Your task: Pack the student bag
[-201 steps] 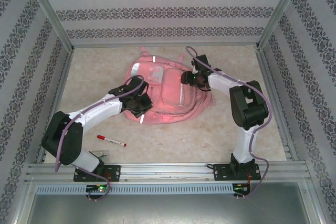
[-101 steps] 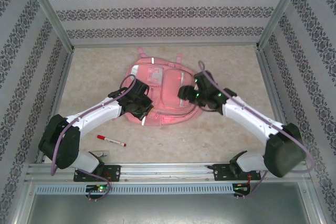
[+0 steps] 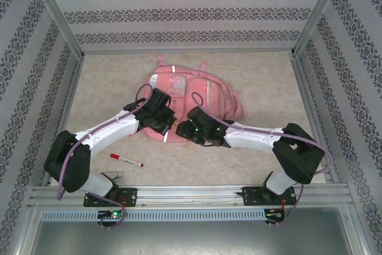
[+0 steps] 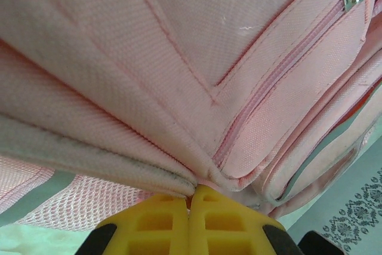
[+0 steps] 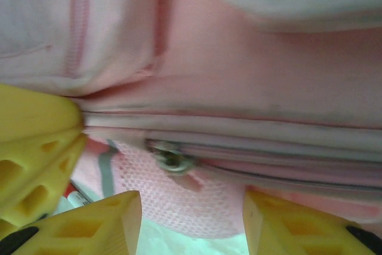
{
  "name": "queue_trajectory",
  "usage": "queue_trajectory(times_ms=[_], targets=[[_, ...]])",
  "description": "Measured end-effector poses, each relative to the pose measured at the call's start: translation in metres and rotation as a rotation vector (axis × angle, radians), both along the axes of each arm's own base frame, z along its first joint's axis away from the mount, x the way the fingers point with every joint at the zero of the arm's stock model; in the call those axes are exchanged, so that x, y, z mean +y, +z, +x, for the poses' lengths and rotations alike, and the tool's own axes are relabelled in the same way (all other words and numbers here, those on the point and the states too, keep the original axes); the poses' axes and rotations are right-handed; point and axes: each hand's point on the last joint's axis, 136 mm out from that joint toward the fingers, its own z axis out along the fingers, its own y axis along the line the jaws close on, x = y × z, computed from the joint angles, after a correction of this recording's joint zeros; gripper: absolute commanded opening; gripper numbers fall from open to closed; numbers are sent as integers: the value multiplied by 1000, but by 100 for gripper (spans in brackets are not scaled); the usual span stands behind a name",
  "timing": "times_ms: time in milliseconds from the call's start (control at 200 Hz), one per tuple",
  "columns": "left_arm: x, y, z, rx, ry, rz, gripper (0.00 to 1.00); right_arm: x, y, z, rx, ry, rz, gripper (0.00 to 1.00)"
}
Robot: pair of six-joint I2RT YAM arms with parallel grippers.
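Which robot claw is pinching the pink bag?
The left claw: it is squeezed shut on a fold of the student bag. The right claw is different, about half open with a zip pull just above the gap.

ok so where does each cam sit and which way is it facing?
Top external: fixed above and behind the bases, looking down on the table. Both arms show, with the left gripper and right gripper at the student bag's near edge.
Left wrist: looks along its own yellow fingers, which pinch a fold of the bag.
Right wrist: looks along its own parted fingers at a zipper pull.
Shared: all three see the bag. The right wrist view likely also catches the left gripper's fingers.
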Motion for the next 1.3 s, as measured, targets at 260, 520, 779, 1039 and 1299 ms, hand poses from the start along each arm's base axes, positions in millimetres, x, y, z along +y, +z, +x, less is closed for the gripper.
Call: queue_trajectory(times_ms=[260, 520, 779, 1039, 1299], targets=[[-1, -2, 0, 4, 20, -14, 0, 5, 0, 7, -72, -49, -113, 37], [-2, -3, 2, -9, 33, -26, 0, -8, -8, 26, -140, -88, -286, 32], [-2, -3, 2, -14, 38, -34, 0, -13, -12, 27, -148, -88, -323, 21], [-2, -3, 3, -23, 43, -39, 0, -14, -12, 27, -149, -89, -328, 9], [0, -2, 3, -31, 48, -41, 0, -18, -6, 28, -140, -76, -280, 0]])
